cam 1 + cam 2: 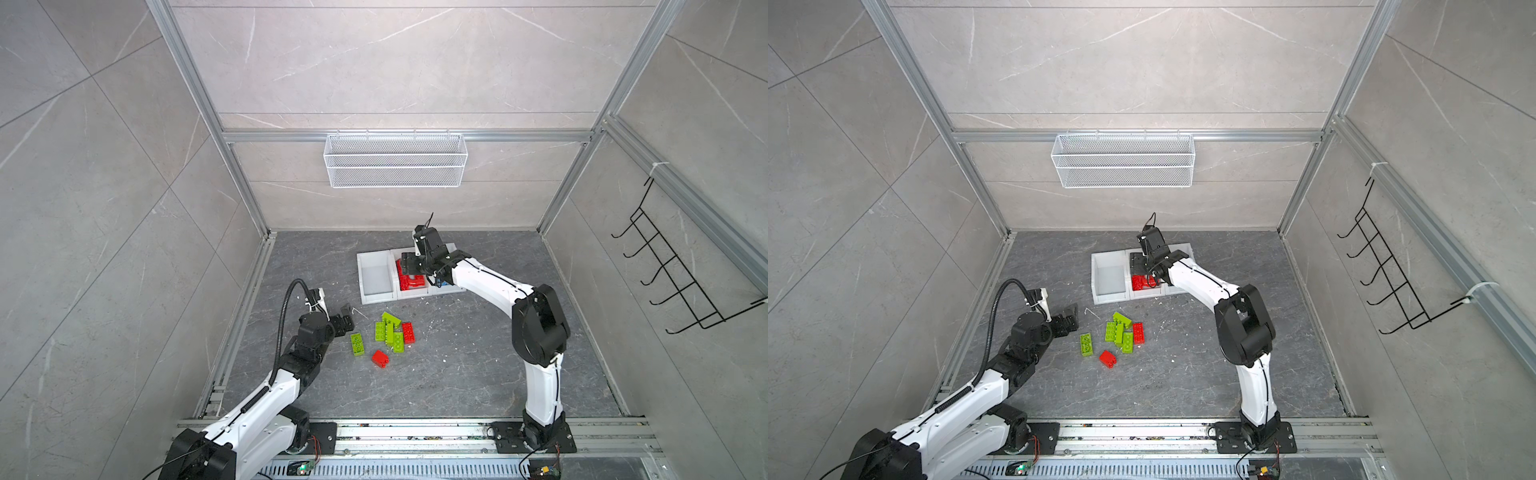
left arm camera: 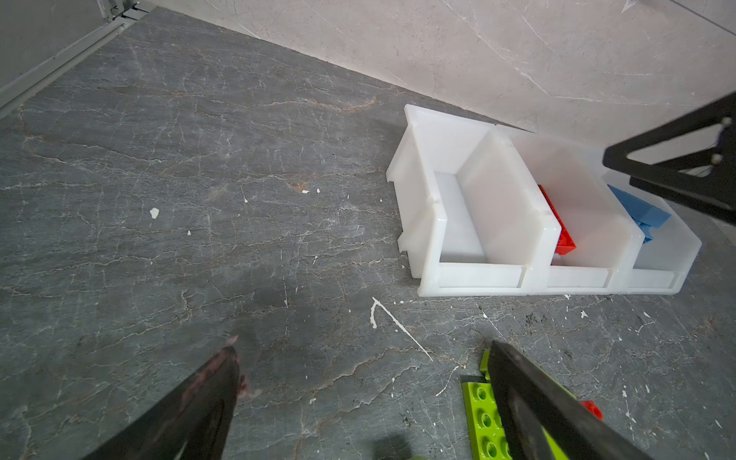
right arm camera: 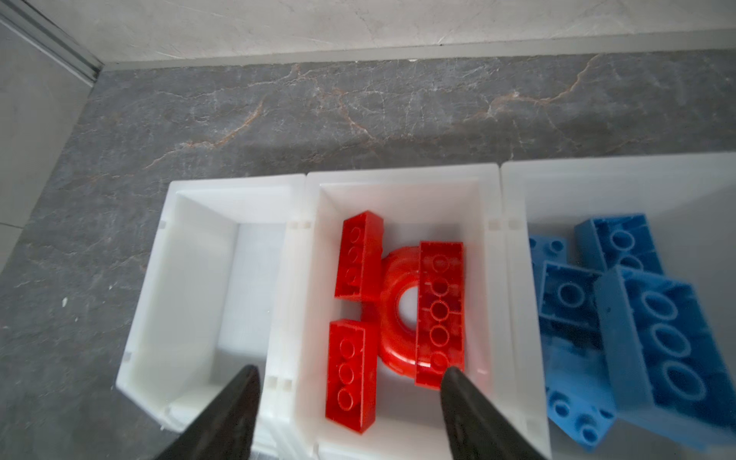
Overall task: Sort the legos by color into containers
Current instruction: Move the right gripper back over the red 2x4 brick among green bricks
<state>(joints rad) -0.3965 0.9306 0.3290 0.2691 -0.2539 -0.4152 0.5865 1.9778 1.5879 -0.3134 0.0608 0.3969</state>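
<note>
Three joined white containers [image 1: 376, 276] stand at the back of the floor. The left one [image 3: 207, 286] is empty. Red legos [image 3: 352, 370], including an arch [image 3: 398, 338], lie in the middle one, and blue legos [image 3: 621, 302] in the right one. My right gripper [image 3: 350, 372] hangs open over the middle container [image 1: 409, 266], holding nothing. Several lime green legos [image 1: 390, 332] and two red ones [image 1: 408, 332] [image 1: 380, 358] lie loose on the floor. Just left of them my left gripper [image 1: 347, 316] stands wide open and empty, with a green lego [image 2: 484, 418] beside one finger.
A white wire mesh basket [image 1: 395, 160] hangs on the back wall, and a black hook rack [image 1: 673, 270] on the right wall. Aluminium frame rails [image 1: 245, 299] run along the dark marbled floor's edges. White flecks and a thin white strip [image 2: 398, 326] lie on the floor.
</note>
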